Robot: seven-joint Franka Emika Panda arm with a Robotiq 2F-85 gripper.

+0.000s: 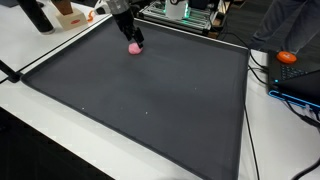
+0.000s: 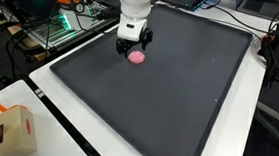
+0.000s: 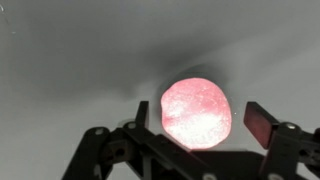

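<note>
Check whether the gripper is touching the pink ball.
No. In the wrist view the open gripper straddles the pink ball; mat shows between it and both fingers.

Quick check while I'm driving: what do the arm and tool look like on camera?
The arm is white and rounded. The tool below it is black and blocky. In the wrist view its two fingers are flat dark pads on black jointed bars. A small dark marking shows on the arm, and cables show beside the mat.
</note>
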